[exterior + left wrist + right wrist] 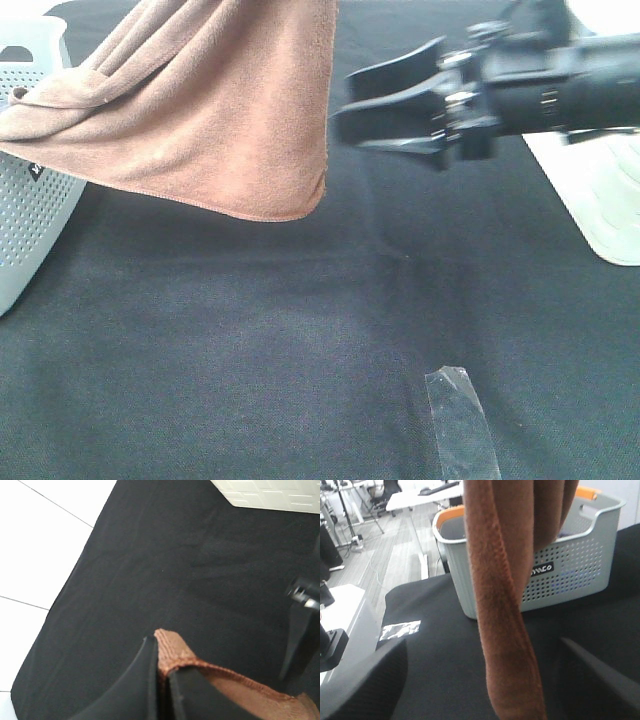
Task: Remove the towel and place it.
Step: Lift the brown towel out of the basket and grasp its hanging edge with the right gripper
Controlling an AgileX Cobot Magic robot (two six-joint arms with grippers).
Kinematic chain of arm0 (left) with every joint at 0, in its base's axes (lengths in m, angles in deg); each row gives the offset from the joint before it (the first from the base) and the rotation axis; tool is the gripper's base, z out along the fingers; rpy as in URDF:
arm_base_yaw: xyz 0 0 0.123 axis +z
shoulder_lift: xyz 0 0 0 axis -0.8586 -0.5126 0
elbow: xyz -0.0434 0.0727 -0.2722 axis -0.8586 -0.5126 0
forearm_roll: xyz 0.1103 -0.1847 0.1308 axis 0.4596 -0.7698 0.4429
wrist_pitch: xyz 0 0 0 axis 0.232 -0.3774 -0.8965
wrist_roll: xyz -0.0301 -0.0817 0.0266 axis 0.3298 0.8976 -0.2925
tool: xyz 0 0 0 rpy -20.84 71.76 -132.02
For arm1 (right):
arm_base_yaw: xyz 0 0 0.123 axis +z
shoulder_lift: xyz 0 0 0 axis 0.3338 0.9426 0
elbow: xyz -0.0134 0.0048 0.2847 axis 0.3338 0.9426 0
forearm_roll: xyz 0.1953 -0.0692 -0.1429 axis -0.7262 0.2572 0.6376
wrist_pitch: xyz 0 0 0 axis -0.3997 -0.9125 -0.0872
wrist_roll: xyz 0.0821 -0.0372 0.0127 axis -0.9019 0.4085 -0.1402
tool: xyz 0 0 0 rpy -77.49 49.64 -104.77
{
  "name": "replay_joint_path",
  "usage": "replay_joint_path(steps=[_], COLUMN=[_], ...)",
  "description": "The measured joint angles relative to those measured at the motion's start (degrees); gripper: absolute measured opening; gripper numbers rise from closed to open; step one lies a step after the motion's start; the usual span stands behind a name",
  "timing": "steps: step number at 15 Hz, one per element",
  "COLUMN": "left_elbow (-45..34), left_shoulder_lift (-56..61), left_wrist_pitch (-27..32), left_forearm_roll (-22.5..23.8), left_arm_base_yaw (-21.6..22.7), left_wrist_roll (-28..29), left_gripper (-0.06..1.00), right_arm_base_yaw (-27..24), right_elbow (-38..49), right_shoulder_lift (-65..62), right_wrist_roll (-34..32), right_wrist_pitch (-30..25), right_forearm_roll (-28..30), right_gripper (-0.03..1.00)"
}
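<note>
**Towel hung from left gripper, right gripper open at its edge**

The left gripper (161,656) was clamped shut on a hemmed corner of the towel (230,110), with the brown cloth pinched between its two black fingers. In the high view this gripper itself was out of sight above the top of the picture. The towel hung down from there above the black table cloth (250,350). Its lower hem was clear of the cloth, and its left part was bunched and lay over the rim of the grey basket (30,200).

The right gripper (342,100) reached in from the right with its jaws spread apart, holding nothing. Its tips were level with the towel's right edge and just beside it. In the right wrist view that edge hung straight down between the two fingers, with the basket behind it. Whether the fingers touched the towel could not be told.

A strip of clear tape (462,420) lay on the cloth nearer the camera.
</note>
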Motion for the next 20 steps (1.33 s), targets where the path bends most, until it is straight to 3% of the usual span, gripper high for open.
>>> replay_joint_path(steps=[6,9,13,16,17,19,20], left_elbow=[0.0,0.0,0.0,0.0,0.0,0.0,0.0], left_shoulder_lift=[0.0,0.0,0.0,0.0,0.0,0.0,0.0], left_wrist_pitch=[-0.1,-0.1,-0.1,0.2,0.3,0.6,1.2], left_forearm_roll=[-0.3,-0.3,-0.3,-0.3,-0.2,0.3,0.9], left_arm_base_yaw=[0.0,0.0,0.0,0.0,0.0,0.0,0.0], left_wrist_roll=[-0.1,-0.1,-0.1,0.1,0.3,1.4,1.6], left_gripper=[0.00,0.00,0.00,0.00,0.00,0.00,0.00], right_arm_base_yaw=[6.2,6.4,6.4,6.4,6.4,6.4,6.4], right_elbow=[-3.9,-3.9,-3.9,-4.5,-4.5,-4.5,-4.5], right_shoulder_lift=[7.3,9.9,10.1,10.1,10.0,9.7,9.7], right_wrist_roll=[-0.5,-1.0,-5.4,-8.9,-9.9,-10.9,-11.0], right_wrist_pitch=[4.5,6.0,7.6,7.6,7.4,4.5,1.8], right_forearm_roll=[0.3,0.8,5.7,6.4,6.8,7.5,7.5], right_gripper=[0.77,0.71,0.49,0.28,0.15,0.01,0.01])
